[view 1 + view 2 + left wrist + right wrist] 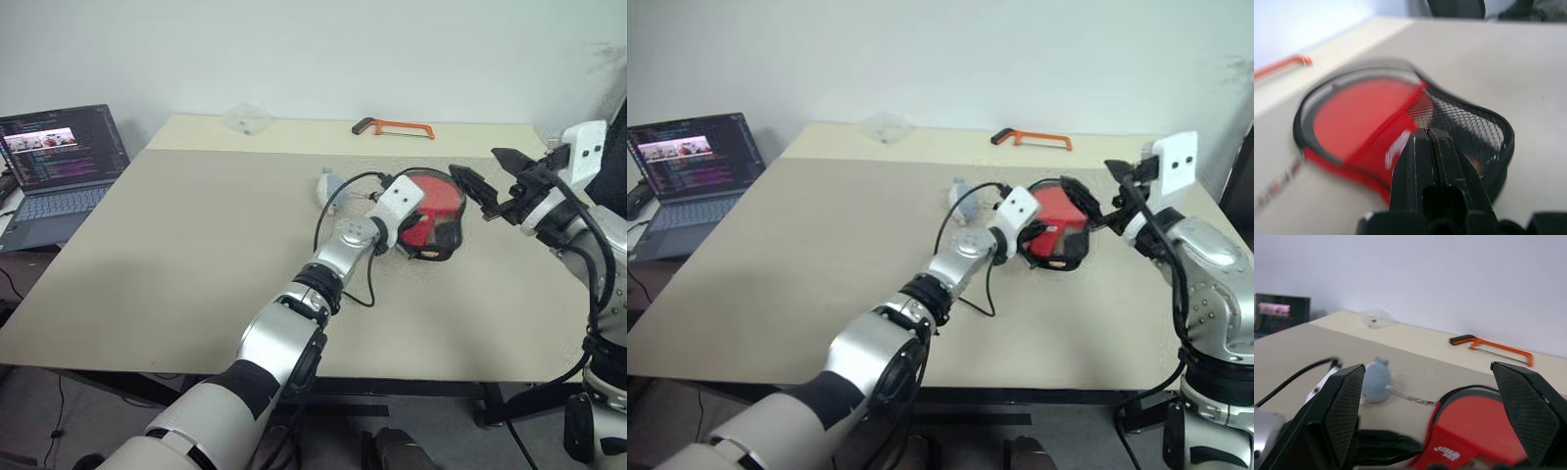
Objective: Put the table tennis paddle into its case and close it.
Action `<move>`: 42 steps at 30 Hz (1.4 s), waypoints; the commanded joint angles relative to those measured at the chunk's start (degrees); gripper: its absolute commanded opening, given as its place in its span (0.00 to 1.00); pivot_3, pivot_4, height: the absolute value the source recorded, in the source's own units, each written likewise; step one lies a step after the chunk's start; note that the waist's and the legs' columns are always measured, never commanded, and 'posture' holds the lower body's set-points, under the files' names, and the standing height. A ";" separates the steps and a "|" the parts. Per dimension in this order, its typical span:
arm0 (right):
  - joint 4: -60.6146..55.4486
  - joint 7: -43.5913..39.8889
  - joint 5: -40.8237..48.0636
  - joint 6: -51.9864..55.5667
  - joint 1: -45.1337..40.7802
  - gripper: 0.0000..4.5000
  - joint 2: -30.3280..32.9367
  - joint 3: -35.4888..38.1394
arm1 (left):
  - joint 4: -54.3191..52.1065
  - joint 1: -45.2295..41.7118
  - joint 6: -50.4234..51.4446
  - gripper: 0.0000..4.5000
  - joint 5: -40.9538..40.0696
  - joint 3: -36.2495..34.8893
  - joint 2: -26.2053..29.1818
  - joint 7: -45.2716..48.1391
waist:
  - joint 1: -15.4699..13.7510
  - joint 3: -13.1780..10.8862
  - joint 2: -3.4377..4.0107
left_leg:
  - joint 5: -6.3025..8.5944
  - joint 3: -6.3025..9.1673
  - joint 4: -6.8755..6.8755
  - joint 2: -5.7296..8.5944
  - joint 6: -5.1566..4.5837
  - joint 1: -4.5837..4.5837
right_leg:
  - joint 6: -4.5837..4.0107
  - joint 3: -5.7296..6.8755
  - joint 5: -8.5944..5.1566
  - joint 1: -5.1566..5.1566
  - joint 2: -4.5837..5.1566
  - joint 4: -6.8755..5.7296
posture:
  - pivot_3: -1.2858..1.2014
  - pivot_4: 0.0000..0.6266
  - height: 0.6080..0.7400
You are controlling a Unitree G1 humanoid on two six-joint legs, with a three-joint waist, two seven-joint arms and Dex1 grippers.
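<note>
My left tool (423, 217) is closed tight, its two black fingers (1426, 161) pressed together with nothing between them, and it sits right at the case (438, 220), at the mesh end nearest me. Whether the fingertips touch the black trim I cannot tell. My right tool (492, 186) is spread wide and holds nothing; it hangs in the air just beside the case on the side toward the desk's right edge, clear of the desk (196, 255) surface, with its fingers (1337, 406) pointing across toward my left tool.

The table tennis paddle (433, 208) lies inside the case, its red blade visible through the clear side and ringed by the black trim. The case lies flat on the desk, right of the middle and closer to the far edge than to the near one. At the mesh end the case gapes, the mesh standing up off the red rubber. From the case a thin chain leads to a small blue-grey plush toy that lies on the desk just beside it, toward the left edge.

An orange-framed hacksaw (393, 127) lies along the far edge, well apart from the case. A clear plastic piece (246, 118) rests near the far left corner. Off the left edge stands an open laptop (61, 166).
</note>
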State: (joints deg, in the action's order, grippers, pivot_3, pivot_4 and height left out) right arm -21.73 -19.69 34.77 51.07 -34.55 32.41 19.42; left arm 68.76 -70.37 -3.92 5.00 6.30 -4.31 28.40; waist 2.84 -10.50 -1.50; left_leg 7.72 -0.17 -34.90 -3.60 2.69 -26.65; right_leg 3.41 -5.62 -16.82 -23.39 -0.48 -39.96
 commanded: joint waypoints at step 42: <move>42.45 17.38 9.33 6.53 -8.39 1.00 -20.94 14.91 | -73.75 39.87 40.26 0.99 -27.12 -10.65 45.35 28.96 | 1.39 0.00 0.03 | -0.08 -0.08 0.05 -0.14 0.08 0.30 | -0.04 -0.04 0.04 0.22 -0.01 0.00 | 0.52 0.24 1.00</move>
State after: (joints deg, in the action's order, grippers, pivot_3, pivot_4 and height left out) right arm 22.66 -2.14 41.90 56.00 -41.78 12.07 34.78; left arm -2.61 -30.29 36.54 -20.75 -3.27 40.60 57.89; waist 4.23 -10.49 -1.47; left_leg 7.64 -0.24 -34.83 -3.75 2.77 -26.35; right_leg 3.37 -5.66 -16.78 -23.17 -0.50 -39.96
